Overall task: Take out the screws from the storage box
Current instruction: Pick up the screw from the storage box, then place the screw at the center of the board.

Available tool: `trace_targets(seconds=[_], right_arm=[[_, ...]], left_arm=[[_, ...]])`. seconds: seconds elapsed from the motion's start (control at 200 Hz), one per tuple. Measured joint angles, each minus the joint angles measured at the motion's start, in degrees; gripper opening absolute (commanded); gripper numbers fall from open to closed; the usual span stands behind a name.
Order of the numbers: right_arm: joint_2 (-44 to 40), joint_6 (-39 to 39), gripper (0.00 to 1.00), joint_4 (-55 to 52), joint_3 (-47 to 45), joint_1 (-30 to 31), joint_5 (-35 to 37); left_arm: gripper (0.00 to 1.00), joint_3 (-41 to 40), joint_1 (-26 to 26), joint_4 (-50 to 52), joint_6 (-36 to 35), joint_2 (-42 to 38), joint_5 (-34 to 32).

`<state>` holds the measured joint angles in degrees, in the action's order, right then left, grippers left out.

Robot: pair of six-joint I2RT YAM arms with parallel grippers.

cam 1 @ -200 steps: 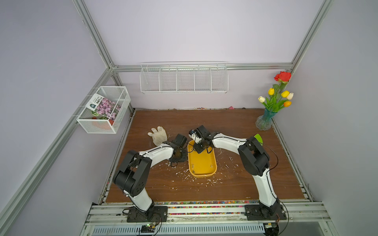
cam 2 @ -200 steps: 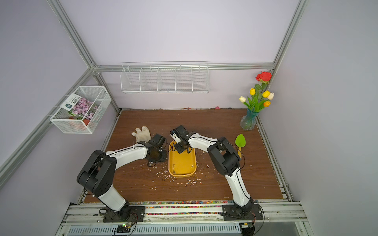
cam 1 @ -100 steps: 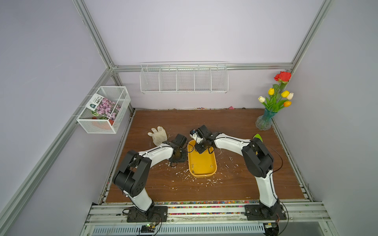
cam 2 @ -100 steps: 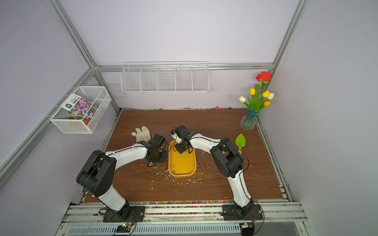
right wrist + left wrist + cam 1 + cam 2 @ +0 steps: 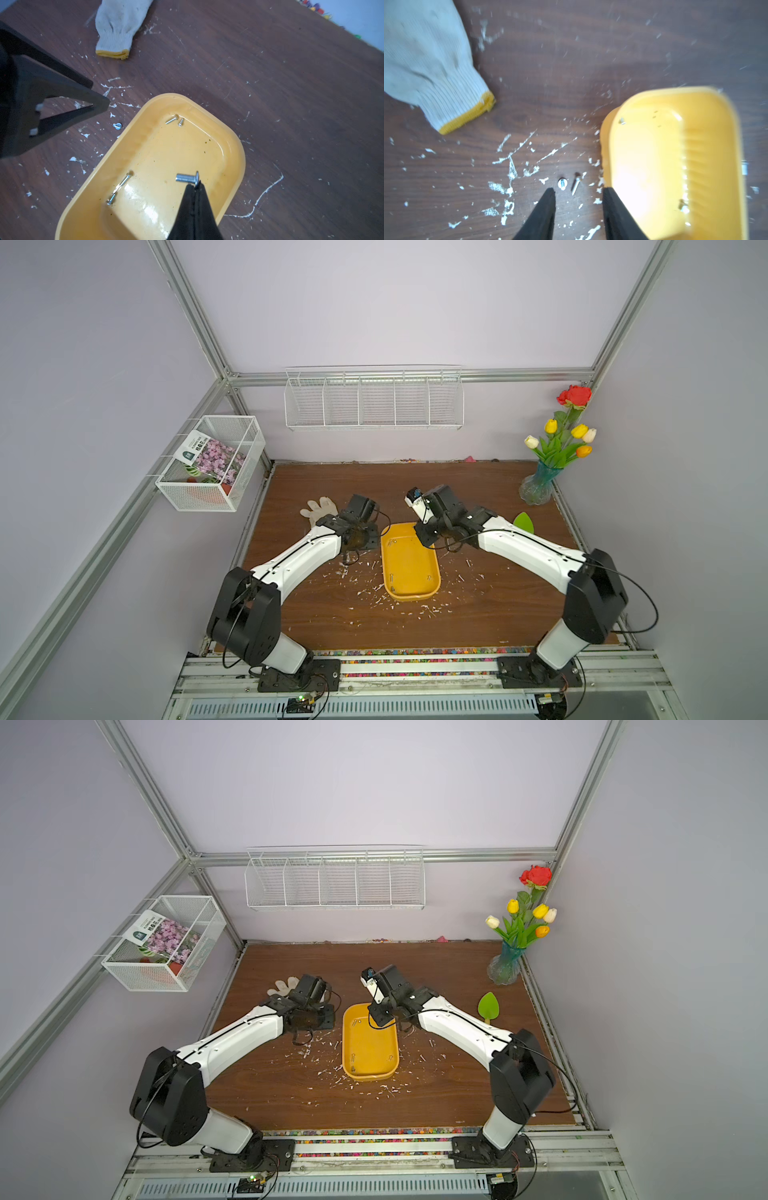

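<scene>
Tiny silver-grey metal screws [image 5: 171, 120], light, stiff and slick, are likely best pinched across the shank. The right gripper [image 5: 195, 186], pressed together, nips a round-headed screw [image 5: 186, 178] by its head above the shallow yellow-orange plastic storage box [image 5: 239, 145]. Several more lie inside, below and beyond its tips. The left gripper [image 5: 579, 190], jaws spread, hangs over two loose screws [image 5: 562, 184] on the brown wooden table [image 5: 571, 83], just ahead of its tips. A white knitted glove [image 5: 425, 62] lies farther off.
</scene>
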<state>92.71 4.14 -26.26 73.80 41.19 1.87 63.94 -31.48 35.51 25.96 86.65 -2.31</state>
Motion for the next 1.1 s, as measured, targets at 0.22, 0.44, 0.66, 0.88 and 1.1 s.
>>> trace_targets(seconds=[0.22, 0.44, 0.66, 0.88, 1.1], right_arm=[[-14.73, 3.76, 0.0, -4.44, -13.62, -4.9, 2.03], [-19.3, 6.62, 0.0, -6.91, -22.64, -10.14, 2.45], [-14.97, 8.07, 0.0, -7.41, -23.52, -10.49, 1.29], [-7.69, 8.72, 0.0, -8.24, -23.41, -10.58, -0.52], [-6.64, 8.96, 0.01, -9.55, -22.93, -10.58, -1.9]], left_arm=[[0.46, 3.63, -0.33, -1.38, -1.18, 0.17, 4.66], [0.38, 5.29, -3.43, -2.21, -2.23, 4.31, 6.95], [0.32, 5.88, -5.7, -2.6, -2.54, 9.11, 9.38], [0.35, 6.86, -7.39, -2.6, -2.21, 13.49, 9.46], [0.39, 9.01, -8.98, -2.62, -1.99, 17.16, 6.21]])
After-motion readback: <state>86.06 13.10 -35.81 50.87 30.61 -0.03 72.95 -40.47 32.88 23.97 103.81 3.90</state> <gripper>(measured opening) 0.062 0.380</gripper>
